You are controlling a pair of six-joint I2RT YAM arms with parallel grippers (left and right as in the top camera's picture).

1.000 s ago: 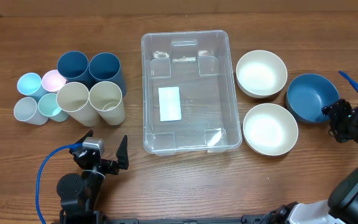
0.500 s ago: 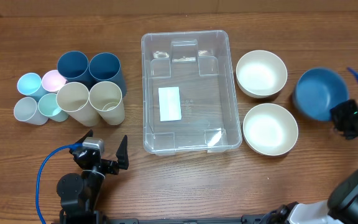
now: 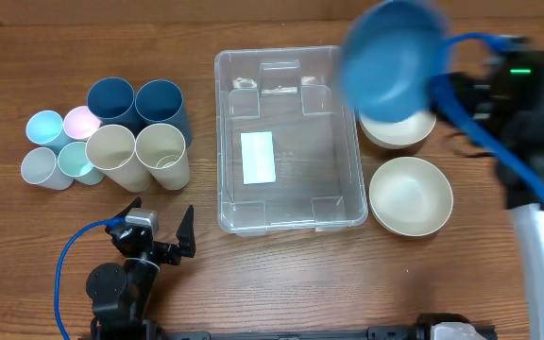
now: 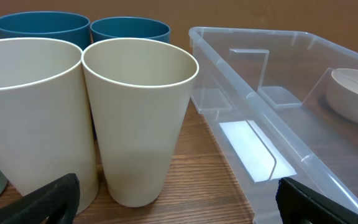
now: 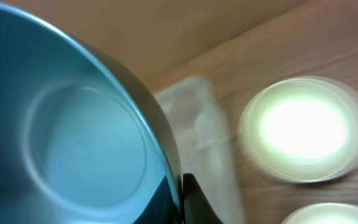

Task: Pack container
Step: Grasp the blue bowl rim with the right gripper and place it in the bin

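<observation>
The clear rectangular container [image 3: 291,194] lies at the table's middle with a white label [image 3: 258,157] on its base, and nothing else inside. My right gripper [image 3: 442,83] is shut on the rim of a blue bowl [image 3: 393,55], held high and blurred over the container's far right corner. In the right wrist view the blue bowl [image 5: 73,137] fills the left side, its rim pinched between the jaws of my right gripper [image 5: 180,199]. My left gripper [image 3: 159,234] stands open near the front left, holding nothing, with the container [image 4: 303,124] to its right.
Two cream bowls [image 3: 410,195] [image 3: 399,132] sit right of the container, the far one partly hidden by the blue bowl. Left of it stands a cluster of cups: two dark blue [image 3: 137,102], two cream [image 3: 138,153] and several small pastel ones [image 3: 57,142].
My right gripper closed on the blue bowl's rim, lifted it off the table at the right and carried it up and left toward the container. The left arm has not moved.
</observation>
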